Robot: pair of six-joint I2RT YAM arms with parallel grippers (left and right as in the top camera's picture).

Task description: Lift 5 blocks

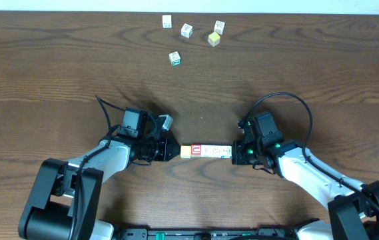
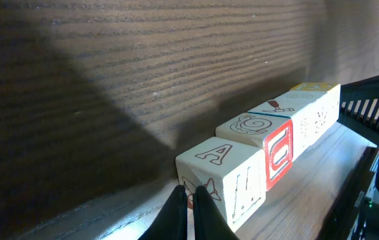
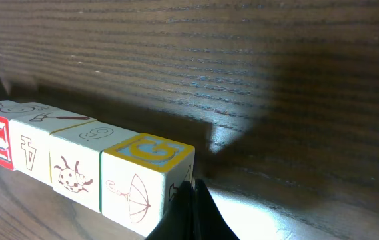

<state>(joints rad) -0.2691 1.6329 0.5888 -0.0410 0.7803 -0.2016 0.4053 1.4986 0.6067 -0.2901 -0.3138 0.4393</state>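
Blocks (image 1: 206, 151) squeezed in a row between your two closed grippers

Your left gripper (image 1: 174, 149) has its fingers pinched together with nothing between them, and its tip presses flat on one end face of the row. Your right gripper (image 1: 235, 153) is likewise closed on nothing, its tip pushing on the opposite end. Between the two tips the five blocks sit face to face in one straight line, the red-bordered one second out from your left gripper. Whether the row is clear of the table (image 1: 56, 67) you cannot tell from these views. Well beyond both grippers, near the far edge, five loose cubes (image 1: 186, 30) lie scattered: one green-bordered, one pale yellow, three whitish.
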